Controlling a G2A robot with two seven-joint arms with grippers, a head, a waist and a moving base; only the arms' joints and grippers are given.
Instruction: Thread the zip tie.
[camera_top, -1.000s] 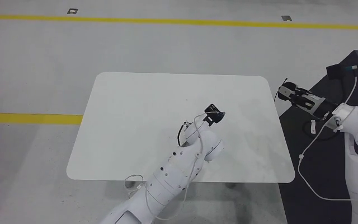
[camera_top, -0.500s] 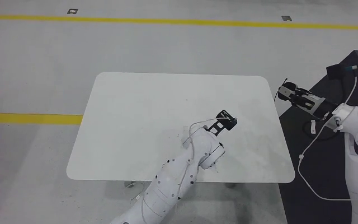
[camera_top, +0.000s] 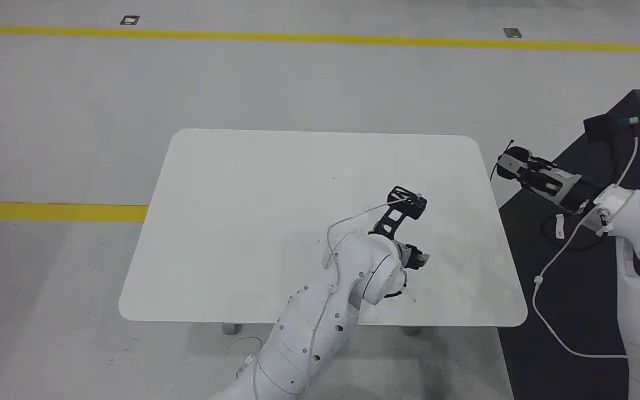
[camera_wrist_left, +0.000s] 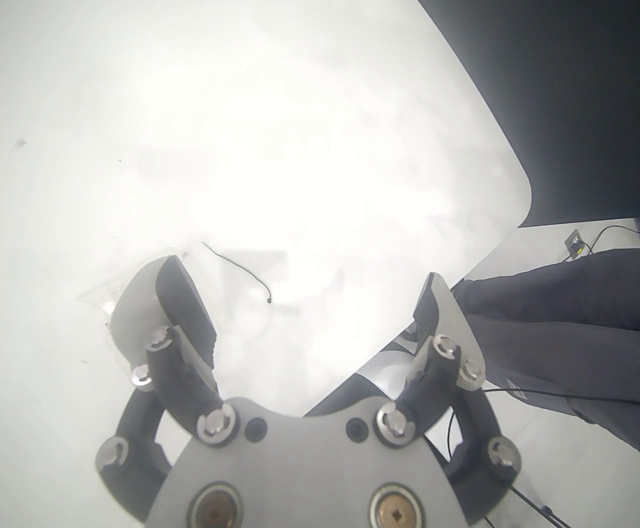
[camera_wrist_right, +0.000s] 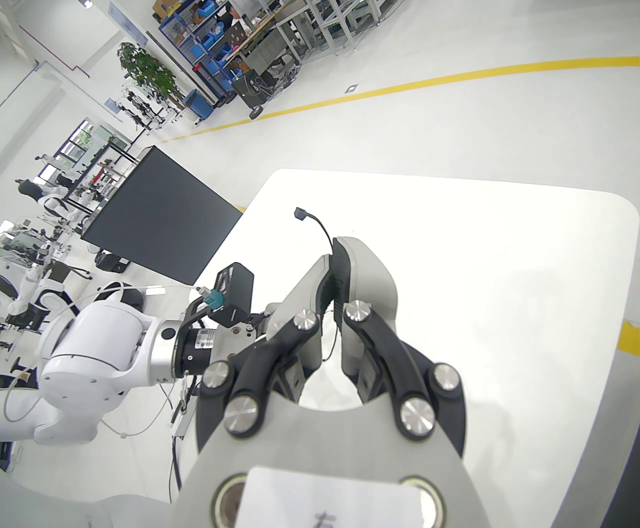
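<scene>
The right gripper (camera_top: 505, 163) hangs just off the table (camera_top: 250, 220) edge in the top view, and the left gripper (camera_top: 408, 203) is over the table. From the left wrist, the left jaws stand wide apart, likely ready to receive an end. From the right wrist, the right gripper pinches the black zip tie (camera_wrist_right: 320, 227), its head poking free toward the table, presumably for threading.

White cabled arm (camera_top: 322, 308), grey left gripper (camera_wrist_left: 302, 272), silver screws (camera_wrist_left: 215, 424)

top camera looks down; both wrist cameras face the same table (camera_top: 250, 200).
</scene>
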